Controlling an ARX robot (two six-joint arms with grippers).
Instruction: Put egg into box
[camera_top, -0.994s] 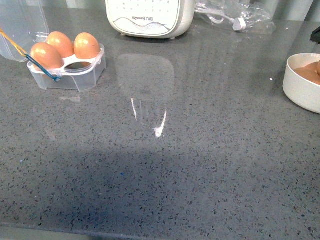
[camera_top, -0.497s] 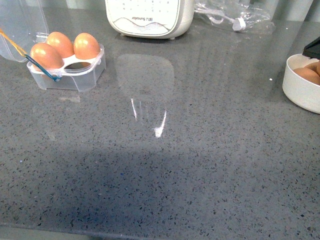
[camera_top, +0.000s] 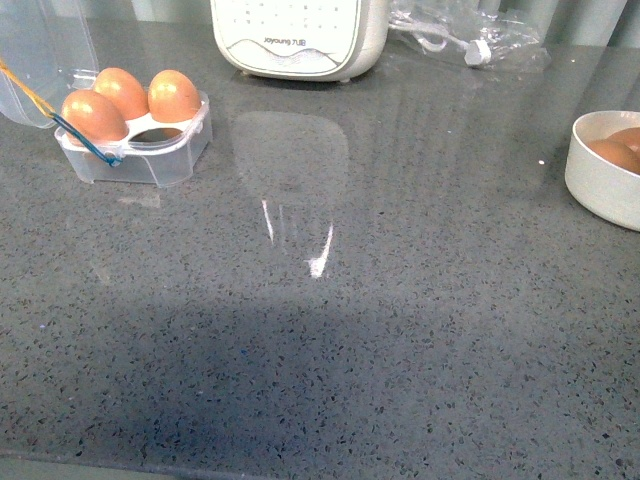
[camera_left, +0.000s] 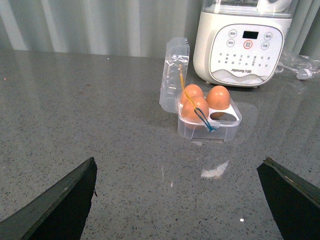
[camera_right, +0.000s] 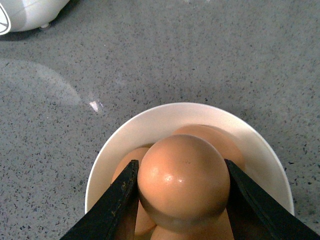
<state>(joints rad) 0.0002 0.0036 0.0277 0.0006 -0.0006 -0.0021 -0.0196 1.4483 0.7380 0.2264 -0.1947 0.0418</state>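
Note:
In the right wrist view my right gripper (camera_right: 182, 187) is shut on the egg (camera_right: 182, 175), an orange-brown egg held between the two black fingers above the white bowl (camera_right: 150, 122). The box (camera_top: 135, 140) is a clear four-cell carton at the far left of the counter, lid open, with three eggs in it and one near cell empty; it also shows in the left wrist view (camera_left: 210, 117). My left gripper (camera_left: 182, 200) is open and empty above the counter, well short of the box. Neither gripper shows in the front view.
The white bowl (camera_top: 600, 165) at the right edge holds more eggs (camera_top: 612, 152). A big white appliance (camera_top: 300, 35) stands at the back, with a clear plastic bag and cable (camera_top: 470, 40) to its right. The counter is grey speckled stone.
A dark bit of the right gripper at the right edge above the bowl has gone out of the front view. The box and its eggs have not moved.

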